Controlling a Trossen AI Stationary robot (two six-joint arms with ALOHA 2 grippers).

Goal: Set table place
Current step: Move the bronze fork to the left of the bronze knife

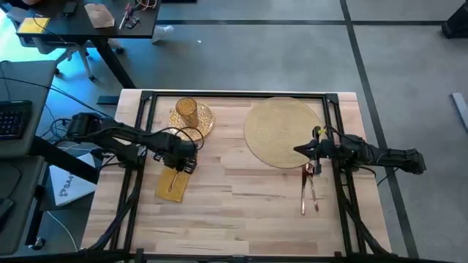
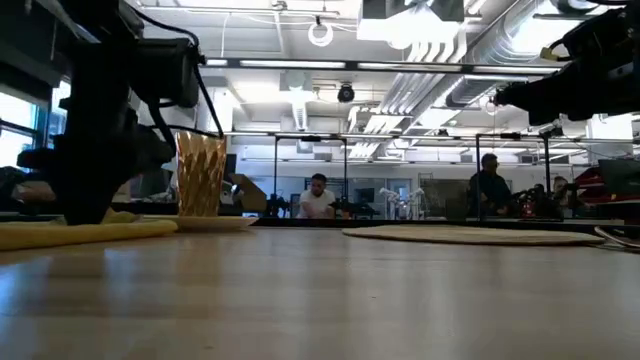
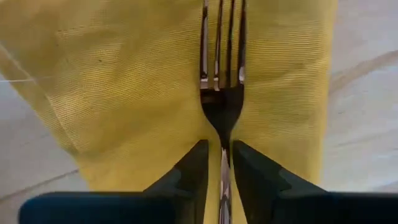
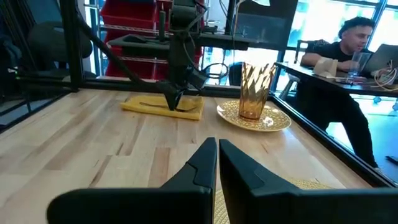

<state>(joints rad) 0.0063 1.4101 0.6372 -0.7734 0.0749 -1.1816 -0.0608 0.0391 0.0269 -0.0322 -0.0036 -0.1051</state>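
A yellow napkin (image 1: 172,184) lies flat on the table (image 1: 241,212) at the left, with a copper fork (image 3: 222,74) lying along it. My left gripper (image 1: 186,162) stands low over the napkin's far end, nearly shut around the fork. The amber ribbed glass (image 1: 186,108) stands upright on the gold plate (image 1: 203,120) at the far left. The round woven placemat (image 1: 281,131) lies flat at the far right. My right gripper (image 1: 307,150) hovers shut over the placemat's near right edge, holding nothing. More cutlery (image 1: 311,191) lies on the table near it. My left gripper stands around the fork's handle (image 3: 224,163) just behind the tines, with a gap between its two fingers (image 3: 194,171). The fingers come from above, pointing down, one on each side of the handle. The fork lies flat along the napkin, tines away from the gripper.
Black frame rails (image 1: 234,95) run along the table's far edge and both sides. Bare wood lies between the napkin and the loose cutlery. A dark desk (image 1: 88,22) with small items stands beyond the far left corner. People sit in the room behind the table.
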